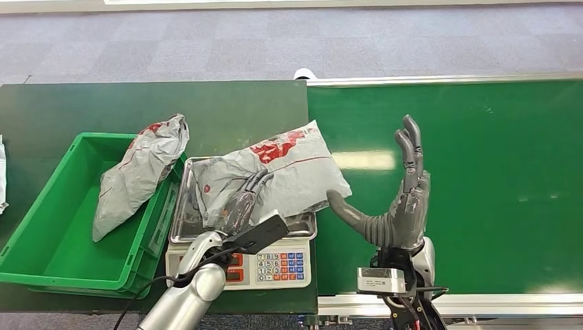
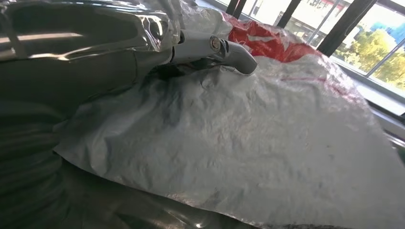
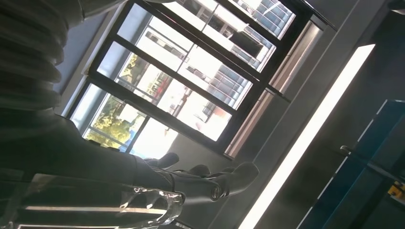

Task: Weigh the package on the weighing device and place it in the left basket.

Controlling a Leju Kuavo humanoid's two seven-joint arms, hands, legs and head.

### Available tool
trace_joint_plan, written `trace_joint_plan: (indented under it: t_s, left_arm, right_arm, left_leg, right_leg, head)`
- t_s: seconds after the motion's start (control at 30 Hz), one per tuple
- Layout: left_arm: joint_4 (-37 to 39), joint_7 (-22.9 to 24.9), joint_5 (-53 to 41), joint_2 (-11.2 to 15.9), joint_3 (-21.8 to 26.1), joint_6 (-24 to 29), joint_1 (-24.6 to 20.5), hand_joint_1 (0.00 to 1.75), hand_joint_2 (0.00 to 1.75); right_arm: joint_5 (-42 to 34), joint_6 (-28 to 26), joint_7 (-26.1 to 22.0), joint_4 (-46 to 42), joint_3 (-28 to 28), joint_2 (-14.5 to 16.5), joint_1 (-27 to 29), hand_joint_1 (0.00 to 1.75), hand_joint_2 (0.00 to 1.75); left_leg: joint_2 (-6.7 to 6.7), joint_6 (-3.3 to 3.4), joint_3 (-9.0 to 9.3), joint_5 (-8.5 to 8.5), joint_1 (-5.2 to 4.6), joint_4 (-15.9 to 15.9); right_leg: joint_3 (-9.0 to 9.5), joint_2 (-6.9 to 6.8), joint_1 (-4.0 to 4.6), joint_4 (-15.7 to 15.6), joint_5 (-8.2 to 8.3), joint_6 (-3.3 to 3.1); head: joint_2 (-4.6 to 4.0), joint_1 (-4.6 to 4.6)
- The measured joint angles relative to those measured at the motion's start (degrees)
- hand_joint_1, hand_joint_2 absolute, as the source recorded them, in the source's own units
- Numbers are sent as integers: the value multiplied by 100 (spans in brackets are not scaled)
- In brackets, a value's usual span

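On the green table [image 1: 481, 172], left hand [image 1: 242, 201] seemingly grips the package [image 1: 289, 172]; right hand [image 1: 405, 199] spread.

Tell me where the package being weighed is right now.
In the head view, the grey package lies on the scale's metal tray, right of the green basket, under the left hand.

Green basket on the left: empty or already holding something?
Not empty. One grey package already leans inside the green basket, its top poking over the rim.
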Motion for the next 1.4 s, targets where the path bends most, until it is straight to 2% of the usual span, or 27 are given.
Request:
trace_joint_plan:
  t_s: [0.03,0.07,0.17,0.33,0.5,0.63,0.73,0.87,0.97,1.1,1.4]
  left_arm:
    - [124,105,-115,-15,-30,-37,-70,161,175]
    - [281,201,-250,-37,-61,-72,-162,168,175]
    - [818,323,-572,-152,-128,-106,-485,170,175]
    - [1357,236,-577,-271,-133,-118,-853,169,175]
    - [1510,-39,-240,-285,-52,-169,-940,173,175]
    - [1431,-495,387,-282,99,-113,-855,175,175]
    - [1144,-843,969,-269,218,9,-625,175,175]
    - [838,-984,1195,-245,276,75,-414,175,175]
    - [528,-1312,1614,-211,323,293,-211,175,175]
    - [-465,-1795,2268,-89,414,828,214,175,175]
    - [-2845,-2825,2650,311,877,2131,944,175,175]
  right_arm:
    - [10,27,1,-4,5,-3,-3,0,175]
    - [38,64,12,-5,12,-3,-11,0,175]
    - [237,177,119,-5,33,6,-52,0,175]
    - [538,274,246,-5,74,12,-70,0,175]
    - [630,352,276,-5,125,20,-71,0,175]
    - [646,388,294,-5,151,20,-69,0,175]
    - [662,389,304,-5,153,14,-53,0,175]
    - [670,389,308,-5,154,10,-39,0,175]
    - [675,390,307,-5,154,6,-33,0,175]
    - [672,388,283,-5,150,-17,26,0,175]
    - [621,335,226,-5,89,-118,190,0,175]
  left_leg:
    - [-1,0,0,0,0,0]
    - [-2,1,1,1,0,0]
    - [-16,2,17,2,0,-1]
    - [-42,3,51,3,-2,-2]
    - [-44,5,77,5,-3,-3]
    - [-42,6,83,7,-3,-2]
    - [-39,6,74,8,-3,-1]
    - [-36,6,45,7,-3,-1]
    - [-32,6,30,7,-2,-1]
    - [-26,6,9,7,-1,-1]
    - [-13,3,1,5,3,-3]
  right_leg:
    - [2,-1,0,0,0,0]
    - [5,-5,0,0,0,0]
    - [31,-25,0,0,-1,1]
    - [78,-58,-1,-2,-7,2]
    - [107,-60,-2,-2,-6,2]
    - [111,-58,-2,-2,-5,3]
    - [97,-57,-2,-1,-4,3]
    - [67,-55,-1,-1,-4,3]
    - [49,-50,-1,0,-4,3]
    - [25,-41,0,1,-4,2]
    - [15,-35,6,1,-5,1]
  head:
    - [0,0]
    - [0,-1]
    - [0,1]
    - [0,2]
    - [0,1]
    - [0,1]
    - [0,0]
    - [0,1]
    - [0,1]
    - [0,1]
    - [0,1]
